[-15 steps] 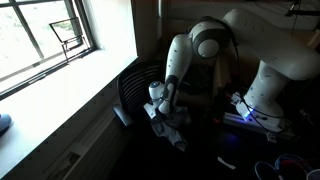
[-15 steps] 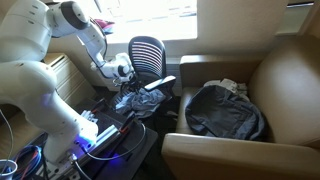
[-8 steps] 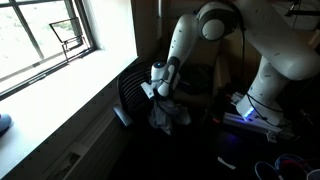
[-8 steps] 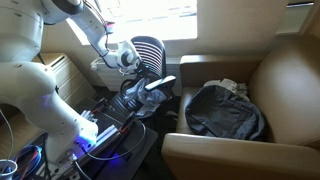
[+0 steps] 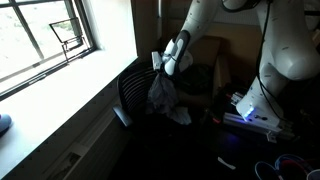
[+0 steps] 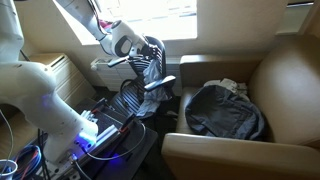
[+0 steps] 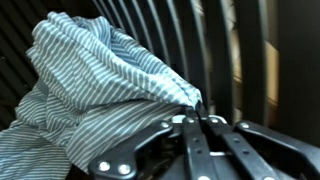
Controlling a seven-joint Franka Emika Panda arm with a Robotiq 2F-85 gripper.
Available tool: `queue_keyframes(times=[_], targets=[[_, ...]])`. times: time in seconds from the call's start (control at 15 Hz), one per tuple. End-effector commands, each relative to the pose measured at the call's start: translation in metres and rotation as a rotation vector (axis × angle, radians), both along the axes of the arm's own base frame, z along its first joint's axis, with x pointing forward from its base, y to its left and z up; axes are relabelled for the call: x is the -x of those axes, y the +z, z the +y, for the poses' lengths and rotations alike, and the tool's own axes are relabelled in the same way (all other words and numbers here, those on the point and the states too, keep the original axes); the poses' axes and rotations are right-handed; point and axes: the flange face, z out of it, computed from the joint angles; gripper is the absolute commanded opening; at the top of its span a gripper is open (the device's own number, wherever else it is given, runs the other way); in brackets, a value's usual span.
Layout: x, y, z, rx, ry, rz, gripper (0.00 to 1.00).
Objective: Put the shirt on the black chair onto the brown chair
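One blue-white striped shirt [image 7: 105,85], crumpled, dangling from clamped hand [image 7: 195,113].

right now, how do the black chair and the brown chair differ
The black chair is slim with a slatted back; the brown chair is a wide padded armchair. The striped shirt hangs over the black chair from the fingers; a dark bundle lies on the brown chair's seat. Both stand by the window.
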Motion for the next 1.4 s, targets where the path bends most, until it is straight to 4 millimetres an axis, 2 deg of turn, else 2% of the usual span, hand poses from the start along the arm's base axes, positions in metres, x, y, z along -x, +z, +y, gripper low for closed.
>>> queue_keyframes(times=[0.0,0.07,0.2,0.33,0.4,0.47,0.73,0.8,0.87,0.93,1.07,1.2,1.27,1.33], targets=[[0.035,0.073,-0.027,0.054,0.105,-0.113,0.0],[0.011,0.034,-0.017,0.043,0.033,-0.09,0.0],[0.022,0.059,-0.025,0.052,0.073,-0.099,0.0],[0.028,0.069,-0.026,0.049,0.085,-0.105,0.0],[0.005,0.101,-0.039,0.097,0.039,-0.185,0.0],[0.004,0.117,-0.069,0.092,-0.024,-0.215,0.0],[0.01,0.177,-0.155,0.037,-0.256,-0.294,0.0],[0.006,0.223,-0.152,0.046,-0.072,-0.331,0.0],[0.006,0.241,-0.164,0.051,-0.064,-0.344,0.0],[0.006,0.264,-0.165,0.043,-0.032,-0.358,0.0],[0.017,0.315,-0.155,0.05,0.039,-0.39,0.0],[0.038,0.361,-0.139,0.047,0.119,-0.415,0.0],[0.033,0.351,-0.223,0.056,-0.09,-0.441,0.0],[0.022,0.347,-0.159,0.028,0.036,-0.427,0.0]])
